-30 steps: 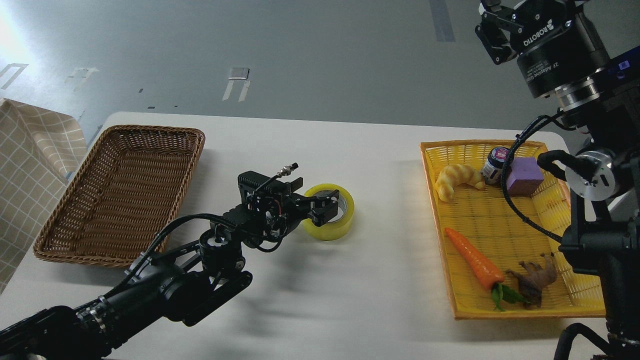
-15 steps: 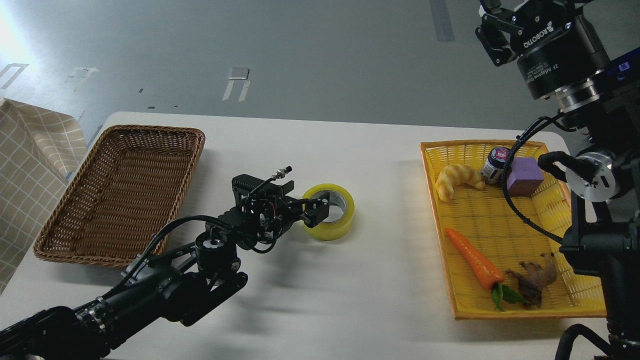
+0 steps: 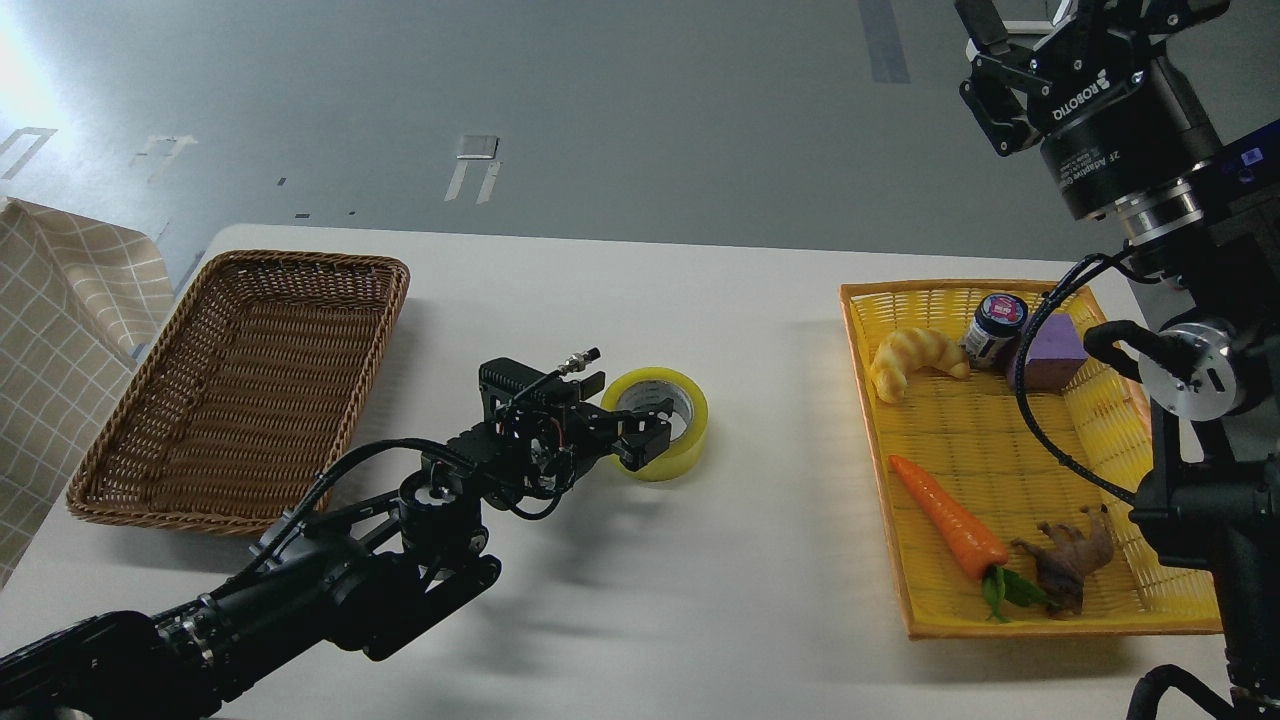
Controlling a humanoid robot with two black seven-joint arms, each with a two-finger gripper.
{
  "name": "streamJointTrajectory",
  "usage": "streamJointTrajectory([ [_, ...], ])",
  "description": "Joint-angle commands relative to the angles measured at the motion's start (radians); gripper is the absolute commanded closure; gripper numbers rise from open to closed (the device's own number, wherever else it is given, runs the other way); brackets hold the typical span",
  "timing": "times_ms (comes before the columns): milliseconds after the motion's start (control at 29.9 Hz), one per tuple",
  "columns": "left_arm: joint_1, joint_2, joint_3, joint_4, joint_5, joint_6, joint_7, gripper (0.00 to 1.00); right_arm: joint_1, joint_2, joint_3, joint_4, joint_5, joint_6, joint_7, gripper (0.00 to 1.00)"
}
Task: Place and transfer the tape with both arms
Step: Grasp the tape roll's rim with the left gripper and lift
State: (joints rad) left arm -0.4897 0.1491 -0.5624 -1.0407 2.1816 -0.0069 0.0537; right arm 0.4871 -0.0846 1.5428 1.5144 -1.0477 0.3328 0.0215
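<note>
The tape, a yellow translucent roll with a grey core, lies flat on the white table near its middle. My left gripper reaches in from the lower left to the roll's left rim. Its fingers are apart and straddle the left wall, one over the hole and one outside. The roll rests on the table. My right gripper is raised high at the top right, far from the tape. It holds nothing I can see, and its fingertips are cut off by the top edge.
A brown wicker basket sits at the left. A yellow tray at the right holds a croissant toy, a small jar, a purple block, a carrot and a brown animal figure. A checked cloth hangs at the far left.
My left gripper stayed at the tape's left rim and moved down slightly. The tape has not moved. My right gripper shifted slightly to the right.
</note>
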Motion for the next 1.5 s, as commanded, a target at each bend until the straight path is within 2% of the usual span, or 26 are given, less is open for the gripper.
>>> streamJointTrajectory([
  [0,-0.001,0.001,0.001,0.002,0.0,-0.001,0.0,0.12,-0.004,-0.004,0.0,0.003,0.0,0.0,0.0,0.0],
  [100,-0.004,0.001,0.001,0.008,0.0,-0.002,0.001,0.26,-0.004,-0.007,0.002,0.003,0.0,-0.001,0.0,0.0],
  [201,-0.003,0.0,0.001,0.01,0.0,-0.005,0.003,0.32,-0.004,-0.007,0.002,0.004,0.0,-0.006,0.0,0.0],
  [468,-0.012,0.001,0.001,0.011,0.0,-0.012,0.003,0.36,-0.008,-0.007,0.002,0.006,0.0,-0.009,0.0,0.0],
  [535,-0.012,0.001,0.001,0.016,0.0,-0.012,0.005,0.42,-0.015,-0.007,0.002,0.007,0.0,-0.011,0.0,0.0],
  [635,-0.013,0.0,0.001,0.022,0.0,-0.015,0.009,0.56,-0.018,-0.009,0.002,0.007,0.0,-0.012,0.0,0.0],
  [669,-0.013,0.0,0.001,0.024,0.0,-0.016,0.009,0.64,-0.021,-0.007,0.002,0.007,0.0,-0.012,0.001,0.0],
  [769,-0.018,0.0,-0.001,0.024,0.0,-0.031,0.008,0.74,-0.025,-0.007,0.007,0.007,0.0,-0.012,0.0,0.0],
  [869,-0.021,0.0,-0.001,0.024,0.0,-0.035,0.003,0.74,-0.025,-0.009,0.007,0.003,-0.002,-0.012,0.0,0.0],
  [936,-0.027,0.0,-0.001,0.024,0.0,-0.036,0.003,0.79,-0.027,-0.018,0.008,0.003,0.0,-0.014,0.0,0.0],
  [1136,-0.039,0.001,-0.001,0.024,0.0,-0.042,0.005,0.83,-0.031,-0.02,0.008,0.004,0.0,-0.015,0.0,0.0],
  [1471,-0.121,0.052,-0.001,0.021,0.0,-0.051,0.003,0.83,-0.031,-0.02,0.007,0.001,0.0,-0.026,0.0,0.0],
])
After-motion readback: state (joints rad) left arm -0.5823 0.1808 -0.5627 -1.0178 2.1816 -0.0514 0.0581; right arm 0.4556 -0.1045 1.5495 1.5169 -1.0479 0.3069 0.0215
